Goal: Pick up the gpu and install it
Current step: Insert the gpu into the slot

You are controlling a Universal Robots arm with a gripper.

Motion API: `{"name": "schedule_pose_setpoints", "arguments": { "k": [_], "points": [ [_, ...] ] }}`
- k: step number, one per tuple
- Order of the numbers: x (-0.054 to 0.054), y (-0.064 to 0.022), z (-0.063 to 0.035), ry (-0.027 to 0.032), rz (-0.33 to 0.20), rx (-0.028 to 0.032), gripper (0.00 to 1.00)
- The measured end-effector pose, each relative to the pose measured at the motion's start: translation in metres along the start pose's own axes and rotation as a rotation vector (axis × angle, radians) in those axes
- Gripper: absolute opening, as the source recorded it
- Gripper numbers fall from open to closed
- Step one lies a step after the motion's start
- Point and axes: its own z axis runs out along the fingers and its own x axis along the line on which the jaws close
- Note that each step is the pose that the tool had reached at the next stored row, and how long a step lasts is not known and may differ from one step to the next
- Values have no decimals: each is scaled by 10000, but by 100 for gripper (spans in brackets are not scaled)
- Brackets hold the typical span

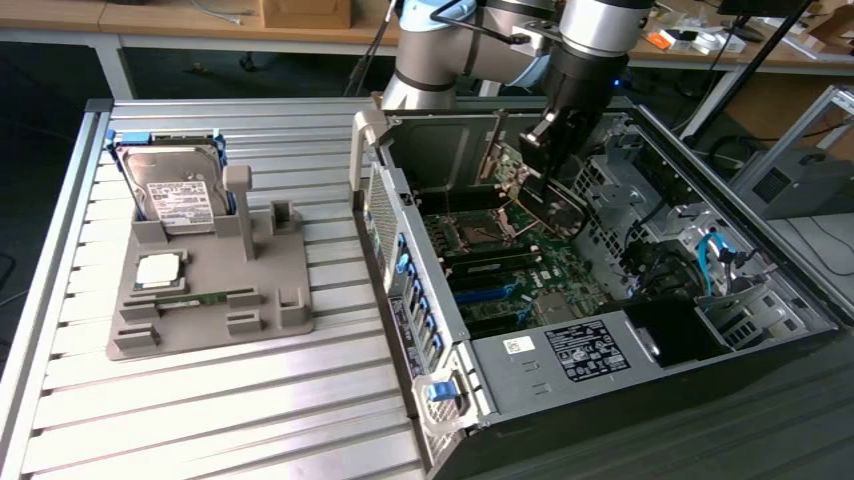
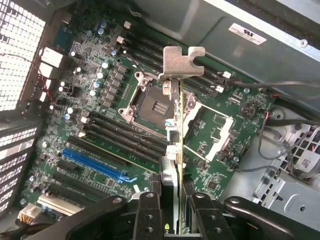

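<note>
The gpu [image 1: 531, 190] is held tilted in the gripper [image 1: 539, 140] above the motherboard [image 1: 514, 290] inside the open computer case [image 1: 387, 230]. At the exterior view's left, a grey holder [image 1: 280, 272] on the table [image 1: 200, 420] carries a hard drive [image 1: 180, 195] and a memory stick [image 1: 203, 299].

Nothing can be read. The white label [image 1: 183, 197] on the hard drive [image 1: 150, 163], the black label [image 1: 582, 352] on the case's metal cover [image 1: 534, 385] and the white sticker [image 2: 247, 33] on the case wall [image 2: 190, 15] all carry print too small to make out.

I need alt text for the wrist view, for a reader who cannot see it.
The claw grips the gpu edge-on, its silvery bracket end tilted up toward the camera, over the green motherboard of an open computer case.
</note>
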Motion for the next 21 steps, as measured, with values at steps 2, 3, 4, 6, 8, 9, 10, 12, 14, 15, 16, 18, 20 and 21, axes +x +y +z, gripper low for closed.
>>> {"name": "schedule_pose_setpoints", "arguments": {
  "k": [2,3,4,6,8,9,10,12,14,15,16,18,20,21],
  "points": [
    [0,0,0,-6,-61,0,27],
    [0,0,0,-9,-106,0,27],
    [0,0,0,-13,-147,-1,27],
    [0,0,0,-21,-227,-1,27],
    [0,0,0,-26,-281,-1,27],
    [0,0,0,-28,-308,-1,27],
    [0,0,0,-31,-337,-1,27],
    [0,0,0,-36,-390,-1,27],
    [0,0,0,-41,-449,-2,27],
    [0,0,0,-44,-477,-2,27],
    [0,0,0,-47,-518,-2,27],
    [0,0,0,-54,-592,-2,27],
    [0,0,0,-59,-648,-2,27],
    [0,0,0,-62,-687,-2,27]
  ]
}}
